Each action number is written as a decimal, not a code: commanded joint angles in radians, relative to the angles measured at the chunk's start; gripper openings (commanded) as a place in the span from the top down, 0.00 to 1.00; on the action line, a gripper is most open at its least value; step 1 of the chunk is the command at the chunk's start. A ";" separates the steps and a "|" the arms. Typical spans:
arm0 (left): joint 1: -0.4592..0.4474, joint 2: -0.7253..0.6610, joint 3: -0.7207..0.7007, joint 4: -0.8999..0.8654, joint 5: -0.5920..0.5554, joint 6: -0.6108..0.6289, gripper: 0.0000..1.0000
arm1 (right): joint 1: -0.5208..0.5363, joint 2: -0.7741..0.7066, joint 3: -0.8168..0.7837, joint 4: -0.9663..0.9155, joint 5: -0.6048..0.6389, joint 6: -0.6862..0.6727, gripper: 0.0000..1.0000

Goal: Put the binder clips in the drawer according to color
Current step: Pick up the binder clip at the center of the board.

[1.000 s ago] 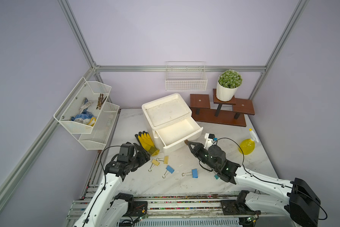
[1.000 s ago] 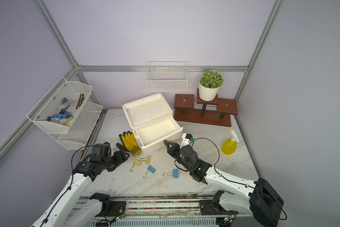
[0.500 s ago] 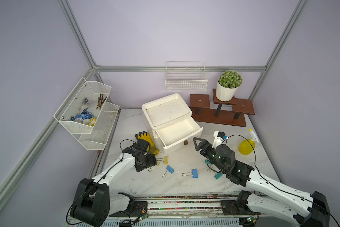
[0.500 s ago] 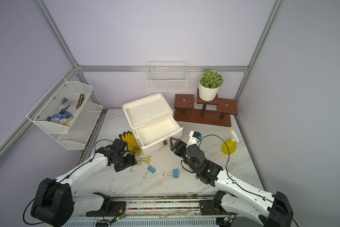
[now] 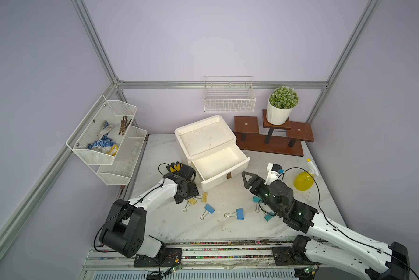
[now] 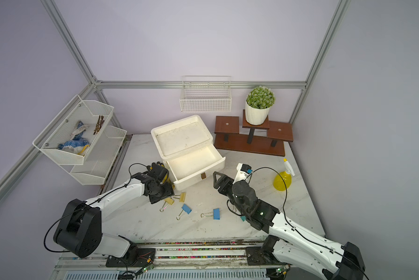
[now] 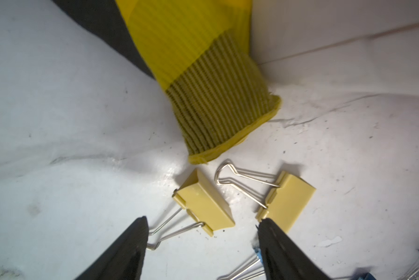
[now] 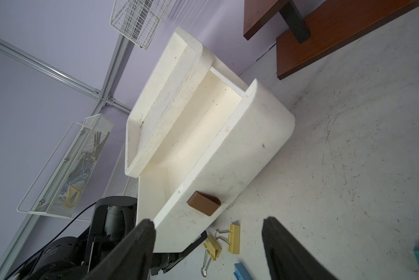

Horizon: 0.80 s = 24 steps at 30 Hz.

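Left gripper [image 7: 203,219] jaws spread beside a yellow binder clip [image 7: 204,206]; right gripper [image 8: 208,219] jaws spread, empty, at four o'clock of the open drawer [image 5: 215,180].

The open drawer [image 5: 215,181] is unblocked from above; bare table [image 5: 230,194] separates its front from the right gripper [image 5: 248,179], whose jaws stand wide; leftward, the yellow glove [image 7: 203,72] lies against the drawer's wall, its cuff just beside the two yellow clips [image 7: 204,206]; the left gripper [image 7: 203,219], jaws apart, straddles one clip, the other crowding a fingertip.
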 commanded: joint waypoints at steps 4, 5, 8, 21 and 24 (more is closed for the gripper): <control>0.005 0.010 -0.026 0.033 -0.026 0.073 0.18 | 0.004 -0.018 -0.030 0.002 0.013 -0.001 0.25; 0.004 0.029 -0.021 0.038 -0.009 0.061 0.18 | 0.003 -0.016 -0.032 0.003 0.012 0.000 0.25; 0.004 0.082 0.000 0.048 -0.004 0.018 0.18 | 0.004 -0.010 -0.033 0.006 0.007 0.001 0.26; 0.002 0.009 -0.085 -0.026 -0.053 -0.051 0.32 | 0.004 -0.004 -0.042 0.010 0.014 0.013 0.27; 0.003 -0.061 -0.117 -0.036 -0.063 -0.051 0.33 | 0.004 0.007 -0.047 0.038 0.007 0.020 0.27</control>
